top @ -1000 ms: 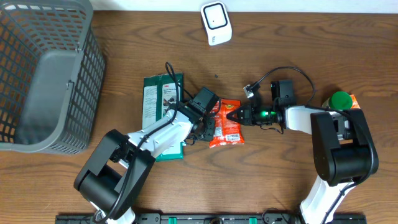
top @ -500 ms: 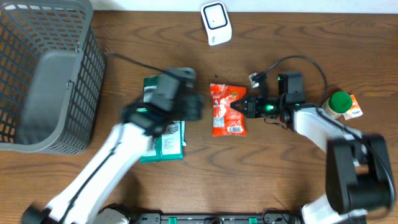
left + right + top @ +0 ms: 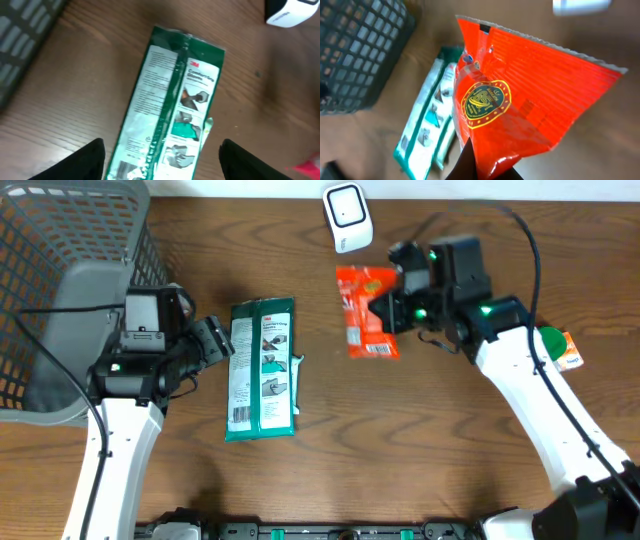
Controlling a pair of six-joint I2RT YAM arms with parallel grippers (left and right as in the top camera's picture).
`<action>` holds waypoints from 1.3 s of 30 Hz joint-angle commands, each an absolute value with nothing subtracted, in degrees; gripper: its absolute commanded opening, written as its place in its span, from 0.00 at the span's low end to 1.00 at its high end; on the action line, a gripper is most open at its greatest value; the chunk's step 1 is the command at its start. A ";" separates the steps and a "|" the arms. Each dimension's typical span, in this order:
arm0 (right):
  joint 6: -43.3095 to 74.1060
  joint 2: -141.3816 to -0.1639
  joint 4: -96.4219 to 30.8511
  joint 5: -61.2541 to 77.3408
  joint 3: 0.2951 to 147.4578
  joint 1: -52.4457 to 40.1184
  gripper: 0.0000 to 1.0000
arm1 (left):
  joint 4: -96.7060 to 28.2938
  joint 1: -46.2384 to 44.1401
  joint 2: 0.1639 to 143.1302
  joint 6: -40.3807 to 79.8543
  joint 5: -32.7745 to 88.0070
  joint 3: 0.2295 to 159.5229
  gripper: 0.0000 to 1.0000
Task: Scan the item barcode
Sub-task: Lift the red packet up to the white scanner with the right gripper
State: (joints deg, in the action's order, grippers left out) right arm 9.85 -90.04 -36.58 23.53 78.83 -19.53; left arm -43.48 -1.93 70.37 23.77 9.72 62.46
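Red packet [image 3: 366, 305], long axis toward scanner [image 3: 347, 217]

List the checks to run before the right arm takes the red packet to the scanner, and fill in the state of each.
1. Right gripper shut on the red packet, fingers pinching one edge: ok.
2. Barcode label visible at the packet's lower end in the overhead view: ok.
3. Barcode turned toward the scanner: cannot tell; the label faces the overhead camera.
4. Nothing lies between the packet and the scanner: ok.
5. Left gripper open, holding nothing, off to the side by the green packet: ok.
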 commanded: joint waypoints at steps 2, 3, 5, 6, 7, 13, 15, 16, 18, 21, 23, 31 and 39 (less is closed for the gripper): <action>5.06 -88.51 -37.87 13.54 87.29 -22.63 0.01 | -43.68 -1.52 70.74 23.18 9.37 62.87 0.76; 5.04 -88.53 -37.98 12.69 88.60 -22.98 0.01 | -43.70 -1.52 70.74 23.18 9.37 62.87 0.76; 4.97 -88.90 -38.39 11.18 91.07 -23.40 0.01 | -43.68 -1.52 70.74 23.18 9.37 62.87 0.86; 4.21 -89.52 -39.33 10.72 93.08 -23.55 0.01 | -43.68 -1.52 70.74 23.18 9.37 62.87 0.86; 3.55 -90.35 -40.58 10.26 95.13 -23.64 0.01 | -43.70 -1.52 70.74 23.18 9.37 62.87 0.86; -0.32 -104.16 -56.29 6.66 121.23 -23.68 0.01 | -43.68 -1.52 70.74 23.18 9.37 62.87 0.86; -1.72 -108.66 -57.49 6.13 127.76 -23.68 0.01 | -43.70 -1.52 70.74 23.18 9.37 62.87 0.86; -1.78 -110.17 -57.19 6.00 129.60 -23.70 0.01 | -43.70 -1.52 70.74 23.18 9.37 62.87 0.87; -1.78 -112.84 -55.07 5.91 131.61 -23.73 0.01 | -43.68 -1.52 70.74 23.18 9.37 62.87 0.86; -1.85 -115.52 -51.00 3.92 131.57 -24.03 0.01 | -43.68 -1.52 70.74 23.18 9.37 62.87 0.86; -3.68 -117.40 -48.27 1.61 131.57 -24.47 0.01 | -43.68 -1.52 70.74 23.18 9.37 62.87 0.86; -16.88 -125.56 -33.54 -13.45 131.57 -27.51 0.01 | -43.70 -1.52 70.74 23.18 9.37 62.87 0.87; -30.81 -133.60 -15.97 -29.91 131.57 -29.87 0.01 | -43.68 -1.52 70.74 23.18 9.37 62.87 0.87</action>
